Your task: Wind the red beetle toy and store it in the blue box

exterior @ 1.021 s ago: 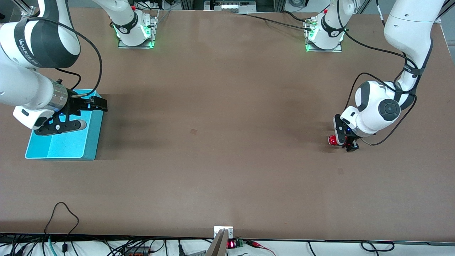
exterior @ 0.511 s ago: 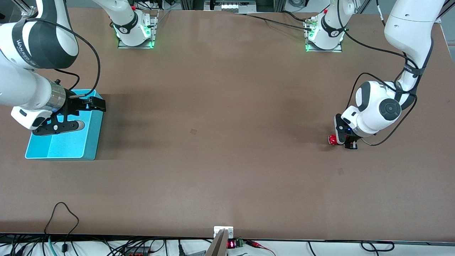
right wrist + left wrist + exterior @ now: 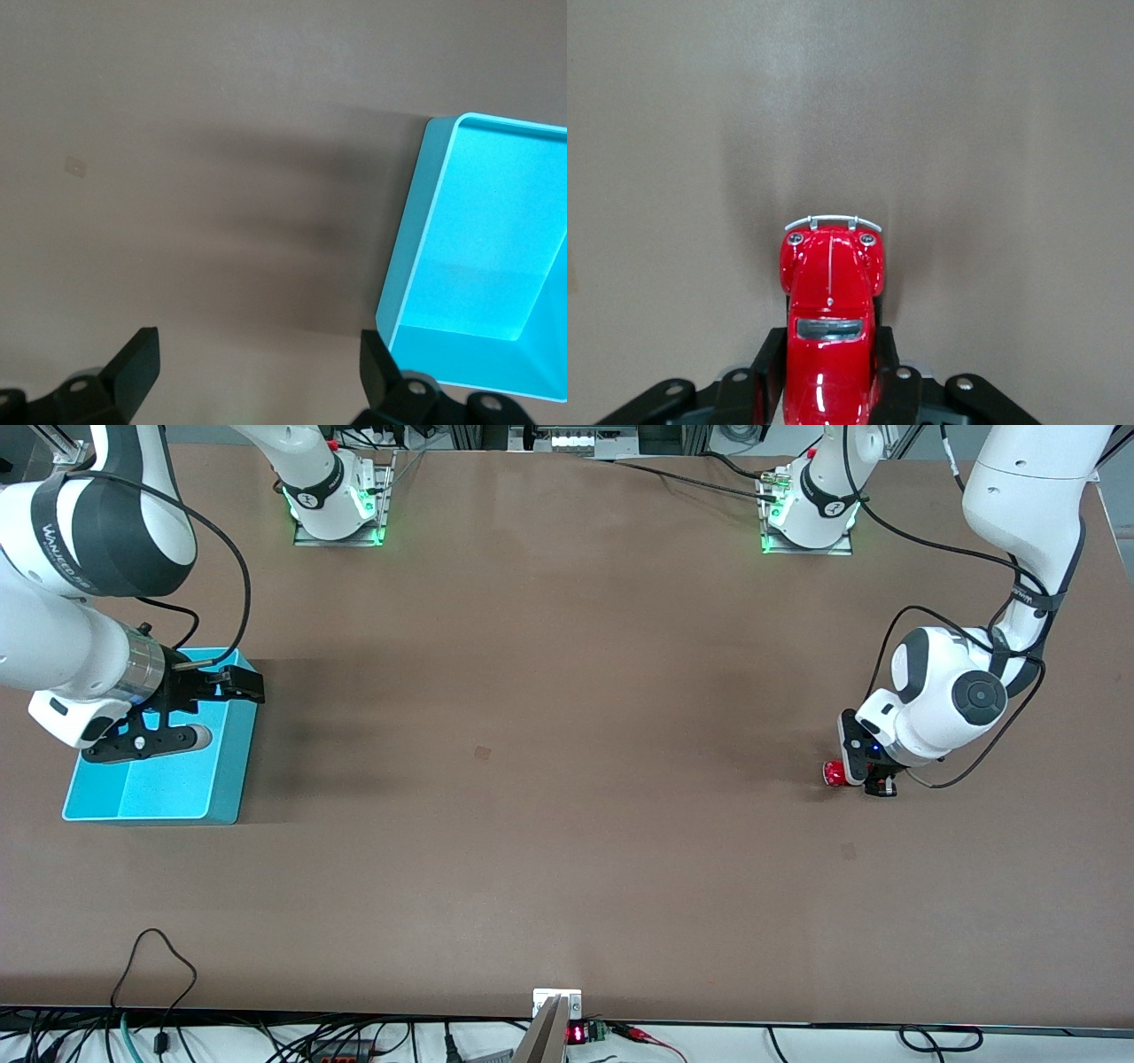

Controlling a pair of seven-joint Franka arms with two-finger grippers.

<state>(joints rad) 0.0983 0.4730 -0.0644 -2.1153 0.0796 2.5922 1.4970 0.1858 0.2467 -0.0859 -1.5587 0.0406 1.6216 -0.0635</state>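
The red beetle toy (image 3: 833, 772) sits low at the tabletop near the left arm's end of the table. My left gripper (image 3: 866, 778) is shut on it. In the left wrist view the toy (image 3: 830, 319) points away from the camera, with a black finger (image 3: 766, 372) pressed on each side. The blue box (image 3: 168, 788) stands at the right arm's end, open-topped and empty as far as it shows. My right gripper (image 3: 232, 710) hangs open over the box's edge. In the right wrist view its fingers (image 3: 137, 363) stand wide apart over bare table beside the box (image 3: 416, 230).
A small pale mark (image 3: 482, 753) lies on the brown table near its middle and also shows in the right wrist view (image 3: 77, 166). The arm bases (image 3: 337, 509) stand along the table's farthest edge. Cables (image 3: 159, 965) lie along the nearest edge.
My left gripper has shifted slightly toward the left arm's end of the table with the toy in it. My right gripper held still over the box.
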